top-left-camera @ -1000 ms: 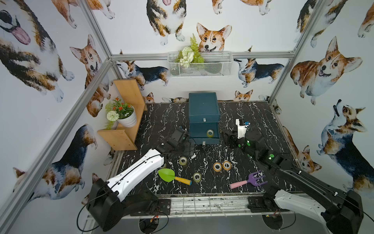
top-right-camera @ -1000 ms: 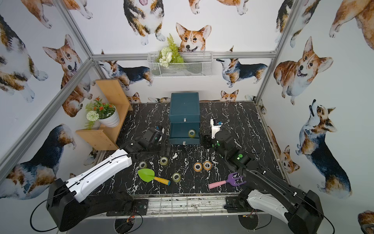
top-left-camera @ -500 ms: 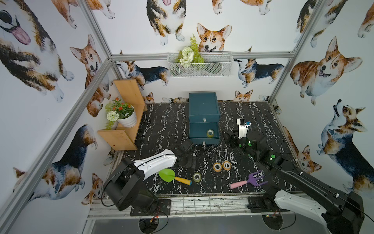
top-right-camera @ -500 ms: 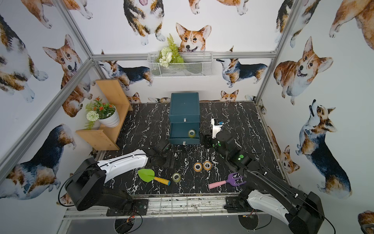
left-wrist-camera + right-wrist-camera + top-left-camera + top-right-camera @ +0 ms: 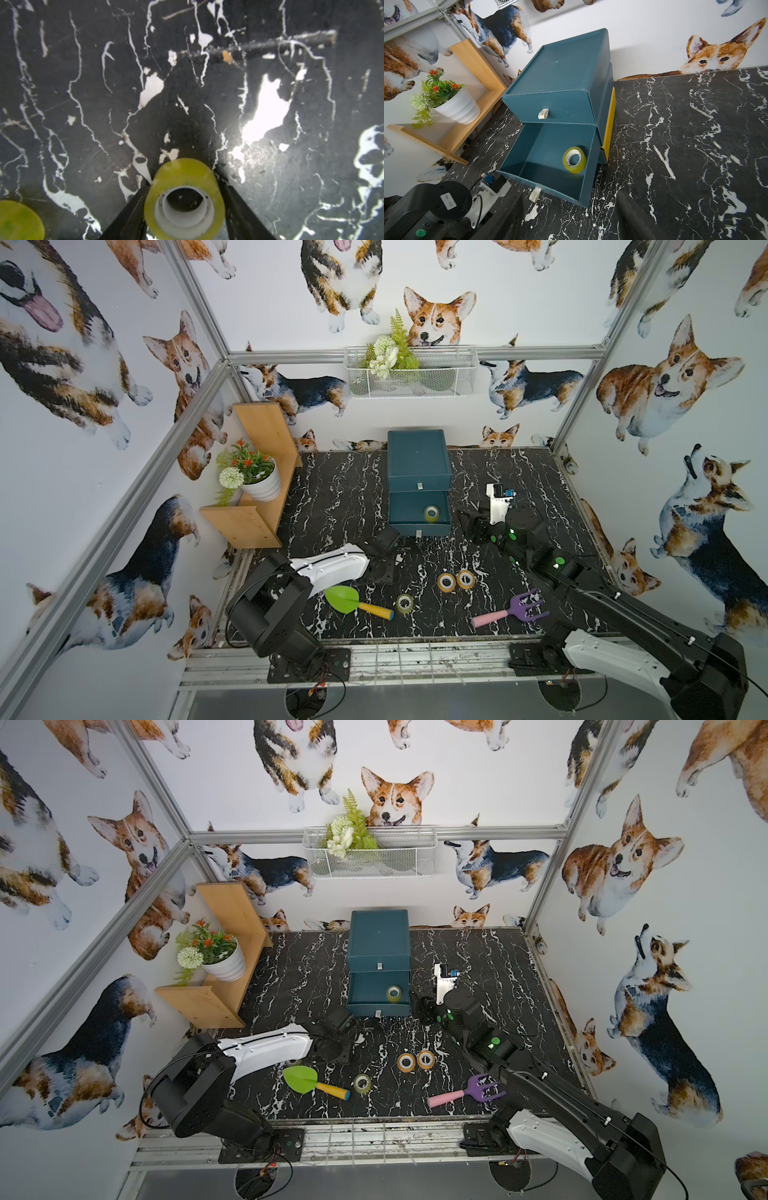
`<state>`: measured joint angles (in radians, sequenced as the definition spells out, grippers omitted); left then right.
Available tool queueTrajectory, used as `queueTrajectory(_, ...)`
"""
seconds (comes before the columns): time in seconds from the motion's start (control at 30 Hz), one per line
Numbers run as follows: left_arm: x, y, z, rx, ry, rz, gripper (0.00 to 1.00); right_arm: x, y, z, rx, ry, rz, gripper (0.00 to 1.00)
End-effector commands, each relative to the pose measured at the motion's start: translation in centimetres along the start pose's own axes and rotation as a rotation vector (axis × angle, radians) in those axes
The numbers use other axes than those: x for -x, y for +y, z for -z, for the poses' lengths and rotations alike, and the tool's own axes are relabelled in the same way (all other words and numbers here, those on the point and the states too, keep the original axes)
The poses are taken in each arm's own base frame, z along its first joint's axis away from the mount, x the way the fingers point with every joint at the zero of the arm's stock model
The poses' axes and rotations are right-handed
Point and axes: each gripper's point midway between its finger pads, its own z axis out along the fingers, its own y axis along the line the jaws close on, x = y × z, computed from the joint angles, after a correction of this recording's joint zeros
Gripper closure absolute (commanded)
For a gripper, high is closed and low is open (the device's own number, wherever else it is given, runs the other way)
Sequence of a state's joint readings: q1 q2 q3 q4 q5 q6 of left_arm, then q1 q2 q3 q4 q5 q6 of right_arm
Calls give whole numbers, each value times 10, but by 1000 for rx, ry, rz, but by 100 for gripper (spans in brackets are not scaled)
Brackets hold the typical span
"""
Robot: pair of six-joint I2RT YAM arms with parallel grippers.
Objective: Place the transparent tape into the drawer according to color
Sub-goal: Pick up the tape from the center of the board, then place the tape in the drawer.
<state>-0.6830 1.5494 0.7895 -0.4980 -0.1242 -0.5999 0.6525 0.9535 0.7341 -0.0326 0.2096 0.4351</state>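
One yellow tape roll (image 5: 184, 204) is now squeezed in the left gripper (image 5: 184, 182), low by the table (image 5: 83, 83); a moment ago that gripper was wide open. It should join its twin (image 5: 574, 159) in the drawer (image 5: 550, 192).

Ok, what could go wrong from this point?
The left gripper pinches the yellow-green roll by its round sides at the fingertips; it may slip out on lifting. The right gripper hangs open beside the open drawer, so the arms could crowd each other there.
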Motion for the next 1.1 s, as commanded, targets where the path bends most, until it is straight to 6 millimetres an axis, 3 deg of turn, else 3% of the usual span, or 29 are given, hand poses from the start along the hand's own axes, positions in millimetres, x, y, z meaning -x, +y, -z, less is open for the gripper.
queueTrajectory(0.0,-1,-3,1,-7,2,-13,47,9,1,0,0,-38,-7,25)
queueTrajectory(0.17,3,-8,8,-17,-9,-20,55,9,0,-1,-1,-39,-6,25)
queueTrajectory(0.3,17,-16,30,-47,-49,-30,56,8,-1,-1,-6,-38,-6,25)
queueTrajectory(0.4,30,-23,59,-81,-96,-40,56,10,-2,0,-8,-44,-7,25)
queueTrajectory(0.57,57,-33,123,-137,-210,-56,56,13,-3,1,-10,-49,-9,25)
queueTrajectory(0.73,100,-44,179,-162,-370,-74,54,13,-2,1,-9,-48,-10,25)
queueTrajectory(0.87,139,-51,179,-116,-415,-98,54,12,-3,0,-14,-46,-12,25)
queueTrajectory(0.97,165,-50,161,-120,-407,-72,56,14,-4,1,-17,-48,-14,25)
queueTrajectory(1.07,175,-49,143,-120,-381,-63,56,16,-4,3,-17,-55,-16,25)
